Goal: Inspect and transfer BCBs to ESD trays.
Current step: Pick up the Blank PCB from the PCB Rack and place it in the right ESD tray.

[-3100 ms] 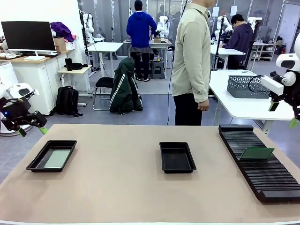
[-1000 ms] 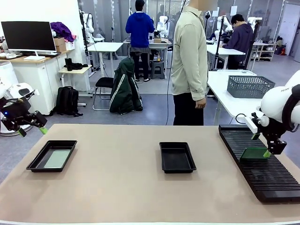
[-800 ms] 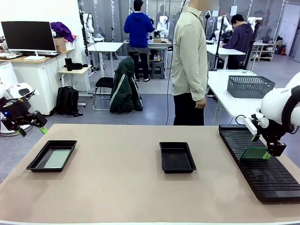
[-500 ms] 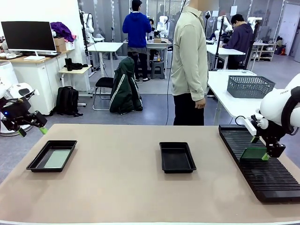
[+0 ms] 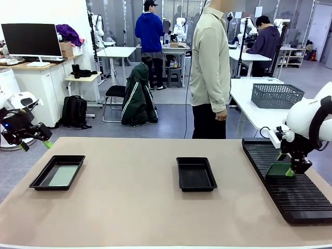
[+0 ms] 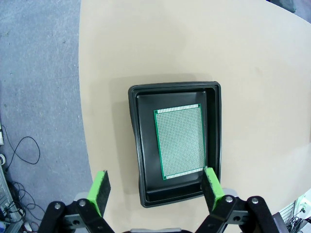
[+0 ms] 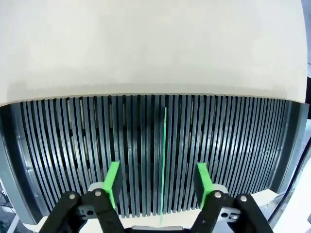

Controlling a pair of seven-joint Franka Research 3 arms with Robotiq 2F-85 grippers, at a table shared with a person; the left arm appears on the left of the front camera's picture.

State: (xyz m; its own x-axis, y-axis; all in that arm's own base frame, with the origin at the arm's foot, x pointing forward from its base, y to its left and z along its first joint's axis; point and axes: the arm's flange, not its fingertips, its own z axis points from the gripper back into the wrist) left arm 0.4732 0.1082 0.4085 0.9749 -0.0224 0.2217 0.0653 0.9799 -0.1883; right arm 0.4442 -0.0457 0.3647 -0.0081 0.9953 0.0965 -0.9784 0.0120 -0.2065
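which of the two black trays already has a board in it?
The left ESD tray, near the table's left edge: a green BCB lies flat in it. The middle ESD tray holds nothing.

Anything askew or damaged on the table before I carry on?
Nothing stands out. One thin green circuit board lies flat inside the left shallow black plastic tray; the middle black tray is empty; another green board stands edge-up in the long black slotted rack, between the right arm's open jaws.
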